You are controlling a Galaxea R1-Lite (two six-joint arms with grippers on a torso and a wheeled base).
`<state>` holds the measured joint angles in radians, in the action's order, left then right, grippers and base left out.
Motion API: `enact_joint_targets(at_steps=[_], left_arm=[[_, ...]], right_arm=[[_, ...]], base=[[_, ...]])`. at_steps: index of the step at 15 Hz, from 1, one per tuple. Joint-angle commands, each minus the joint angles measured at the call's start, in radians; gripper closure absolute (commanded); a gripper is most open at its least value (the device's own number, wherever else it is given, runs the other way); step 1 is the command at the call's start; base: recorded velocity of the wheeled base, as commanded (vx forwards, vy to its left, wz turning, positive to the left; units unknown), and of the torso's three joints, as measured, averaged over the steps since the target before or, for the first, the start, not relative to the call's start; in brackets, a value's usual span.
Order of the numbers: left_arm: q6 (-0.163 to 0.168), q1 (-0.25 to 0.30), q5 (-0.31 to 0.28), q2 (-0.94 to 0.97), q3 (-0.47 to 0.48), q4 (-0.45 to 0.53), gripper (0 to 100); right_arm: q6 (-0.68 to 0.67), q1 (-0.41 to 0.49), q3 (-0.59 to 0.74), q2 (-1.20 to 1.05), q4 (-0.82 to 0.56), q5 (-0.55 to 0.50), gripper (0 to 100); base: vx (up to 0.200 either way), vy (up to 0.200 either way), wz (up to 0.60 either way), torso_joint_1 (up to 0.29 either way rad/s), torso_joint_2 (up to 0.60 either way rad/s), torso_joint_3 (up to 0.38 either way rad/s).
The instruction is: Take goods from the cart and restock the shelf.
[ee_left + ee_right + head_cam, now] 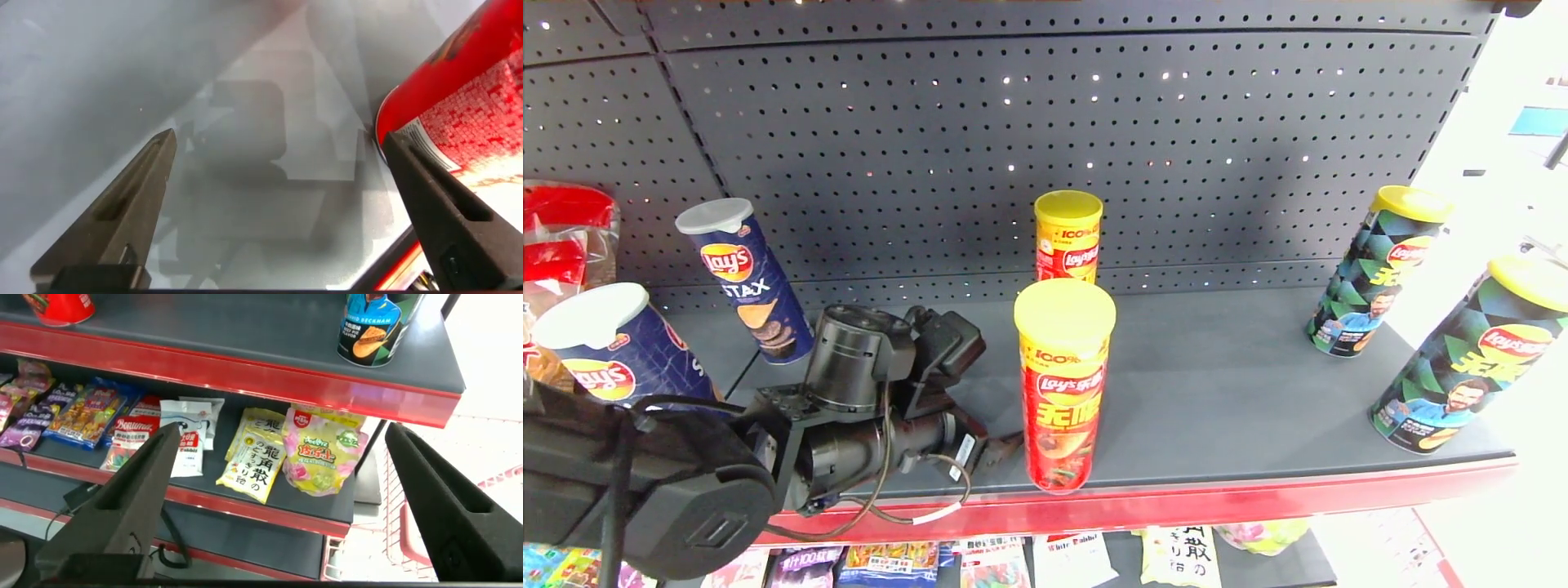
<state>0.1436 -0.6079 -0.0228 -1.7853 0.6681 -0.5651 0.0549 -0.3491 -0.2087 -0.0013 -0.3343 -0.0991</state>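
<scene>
While the left gripper (pixel 280 137) sits low over the shelf (pixel 1217 384) just beside the red can (pixel 1062 400), jaws wide and empty, the right gripper (pixel 283 429) also has its jaws spread, holding nothing.

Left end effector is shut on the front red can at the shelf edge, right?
No: the left end effector is open, with the front red can beside it, unclamped, per the left wrist view. The can does stand at the shelf edge.
</scene>
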Motion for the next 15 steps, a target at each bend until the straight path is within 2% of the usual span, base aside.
enact_joint_targets(at_steps=[1, 4, 8, 9, 11, 12, 13, 14, 15], left_arm=[[-0.006, 0.002, 0.001, 0.037, -0.012, 0.001, 0], [-0.026, 0.003, 0.006, 0.149, -0.038, 0.008, 0], [-0.027, 0.008, 0.006, 0.382, -0.206, 0.044, 0], [-0.027, 0.008, 0.006, 0.422, -0.220, 0.059, 0], [-0.029, 0.013, 0.006, 0.569, -0.225, 0.169, 0], [-0.045, 0.037, 0.006, 0.719, -0.200, 0.317, 0], [-0.082, 0.048, 0.007, 0.804, -0.179, 0.415, 0], [-0.136, 0.063, 0.014, 0.923, -0.140, 0.562, 0], [-0.159, 0.082, 0.046, 1.040, -0.110, 0.717, 0]], right_arm=[[0.000, -0.001, 0.002, 0.001, 0.000, 0.001, 0], [0.003, -0.001, 0.015, 0.001, 0.000, 0.006, 0], [0.003, -0.001, 0.026, 0.001, 0.001, 0.016, 0], [0.005, -0.001, 0.026, 0.001, 0.001, 0.016, 0], [0.008, -0.001, 0.025, 0.001, 0.001, 0.016, 0], [0.016, 0.004, 0.019, 0.001, -0.002, 0.009, 0], [0.025, 0.016, 0.015, 0.001, -0.003, 0.006, 0], [0.031, 0.048, 0.008, 0.001, -0.002, 0.003, 0], [0.034, 0.050, -0.006, 0.001, -0.008, -0.022, 0]], base=[[0.000, 0.000, 0.00, 0.000, 0.00, 0.000], [0.000, 0.000, 0.00, 0.000, 0.00, 0.000], [0.000, 0.000, 0.00, 0.000, 0.00, 0.000], [0.000, 0.000, 0.00, 0.000, 0.00, 0.000], [0.000, 0.000, 0.00, 0.000, 0.00, 0.000], [0.000, 0.000, 0.00, 0.000, 0.00, 0.000], [0.000, 0.000, 0.00, 0.000, 0.00, 0.000], [0.000, 0.000, 0.00, 0.000, 0.00, 0.000], [0.000, 0.000, 0.00, 0.000, 0.00, 0.000]])
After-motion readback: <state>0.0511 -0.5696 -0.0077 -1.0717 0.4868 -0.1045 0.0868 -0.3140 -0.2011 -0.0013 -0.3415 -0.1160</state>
